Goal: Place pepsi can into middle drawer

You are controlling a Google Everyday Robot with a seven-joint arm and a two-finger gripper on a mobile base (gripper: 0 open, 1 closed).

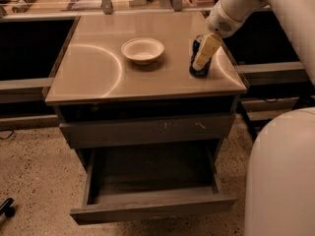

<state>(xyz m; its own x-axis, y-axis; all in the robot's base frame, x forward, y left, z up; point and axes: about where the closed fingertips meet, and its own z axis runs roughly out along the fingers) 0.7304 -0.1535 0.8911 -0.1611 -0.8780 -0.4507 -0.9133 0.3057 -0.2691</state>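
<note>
The robot's pale gripper [203, 58] is right at the small dark blue pepsi can [200, 73], which stands upright near the right edge of the tan cabinet top [93, 73]. Has it clamped the can? Cannot tell. A cream round bowl [142, 50] sits well to the can's left. Below, the wide dark grey middle drawer [152, 208] hangs pulled out, under the scratched grey drawer front [147, 131]

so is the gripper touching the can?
Cannot tell. In the camera view the gripper overlaps the can standing on the cabinet top. No gap shows, but overlap alone doesn't prove contact.
</note>
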